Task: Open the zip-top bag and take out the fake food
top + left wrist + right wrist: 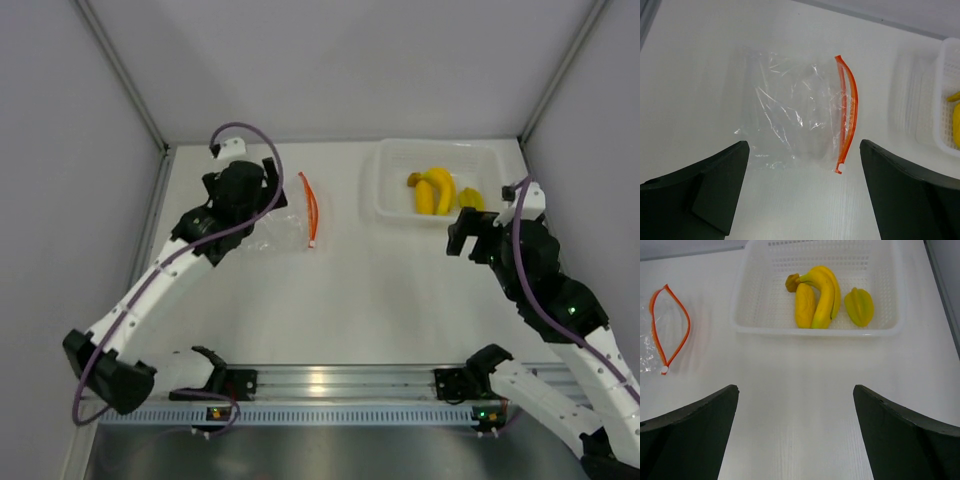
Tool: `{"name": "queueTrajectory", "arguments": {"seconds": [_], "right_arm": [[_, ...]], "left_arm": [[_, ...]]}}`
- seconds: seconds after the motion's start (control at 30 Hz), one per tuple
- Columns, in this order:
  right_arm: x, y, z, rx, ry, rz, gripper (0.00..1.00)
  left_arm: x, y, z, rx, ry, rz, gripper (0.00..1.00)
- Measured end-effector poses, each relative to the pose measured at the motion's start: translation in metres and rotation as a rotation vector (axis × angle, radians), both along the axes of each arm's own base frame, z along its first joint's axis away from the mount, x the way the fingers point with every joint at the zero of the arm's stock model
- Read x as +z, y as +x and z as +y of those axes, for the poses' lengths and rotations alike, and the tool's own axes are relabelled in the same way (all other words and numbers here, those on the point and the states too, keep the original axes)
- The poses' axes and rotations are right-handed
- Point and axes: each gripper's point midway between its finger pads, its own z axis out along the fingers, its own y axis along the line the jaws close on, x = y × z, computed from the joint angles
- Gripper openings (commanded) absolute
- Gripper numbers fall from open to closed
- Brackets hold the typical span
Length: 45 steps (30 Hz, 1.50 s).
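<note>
- My left claw [801, 149] hangs over the white counter [380, 300], jaws spread wide and gripping nothing, with the zip-top bag [795, 115] lying flat and crinkled just beyond its fingertips
- The bag's orange-red zipper strip [849, 110] runs along the edge that faces the basket; seen from my right wrist, its two sides bow apart into a narrow loop
- My right claw [795, 390] is likewise wide open and holds nothing, poised above bare counter just short of the white perforated basket [815, 331]
- Inside that basket, well apart from the bag, lie the yellow banana bunch [817, 297], brown stem end turned toward the bag's side, and the yellow-green ridged fruit [859, 306] just beside it
</note>
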Motion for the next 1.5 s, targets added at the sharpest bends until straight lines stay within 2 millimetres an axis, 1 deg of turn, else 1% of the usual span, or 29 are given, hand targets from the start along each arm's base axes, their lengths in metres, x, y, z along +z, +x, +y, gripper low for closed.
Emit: {"name": "queueTrajectory", "arguments": {"seconds": [0.07, 0.1, 0.17, 0.3, 0.43, 0.53, 0.7, 0.83, 1.0, 1.17, 1.3, 1.5], "right_arm": [[0.003, -0.003, -0.003, -0.007, 0.005, -0.013, 0.99], [0.004, -0.005, -0.005, -0.012, 0.006, -0.020, 0.99], [0.007, -0.010, -0.010, -0.019, 0.011, -0.034, 0.99], [0.012, -0.018, -0.017, -0.031, 0.019, -0.059, 0.99], [0.012, -0.026, -0.025, -0.043, 0.005, -0.062, 0.99], [0.009, -0.034, -0.032, -0.046, -0.021, -0.049, 0.99], [0.018, -0.049, -0.043, -0.048, -0.037, -0.061, 0.99], [0.022, -0.061, -0.051, -0.050, -0.040, -0.082, 0.99], [0.018, -0.070, -0.057, -0.051, -0.045, -0.077, 0.99], [0.017, -0.076, -0.061, -0.054, -0.037, -0.088, 0.99], [0.011, -0.077, -0.061, -0.055, -0.041, -0.082, 1.00], [0.005, -0.075, -0.061, -0.054, -0.051, -0.066, 0.99]], "left_arm": [[0.018, -0.023, 0.017, 0.016, -0.038, -0.060, 0.98], [0.024, -0.031, 0.023, 0.020, -0.050, -0.081, 0.98], [0.031, -0.051, 0.037, 0.027, -0.068, -0.115, 0.98], [0.048, -0.082, 0.063, 0.052, -0.083, -0.183, 0.98], [0.055, -0.105, 0.083, 0.062, -0.069, -0.222, 0.98], [0.055, -0.123, 0.101, 0.080, -0.031, -0.234, 0.98], [0.054, -0.145, 0.125, 0.101, 0.032, -0.244, 0.98], [0.052, -0.161, 0.138, 0.104, 0.058, -0.254, 0.98], [0.051, -0.177, 0.148, 0.095, 0.061, -0.266, 0.98], [0.055, -0.191, 0.158, 0.103, 0.038, -0.306, 0.98], [0.053, -0.192, 0.158, 0.104, 0.036, -0.304, 0.98], [0.037, -0.189, 0.156, 0.104, 0.054, -0.265, 0.98]]}}
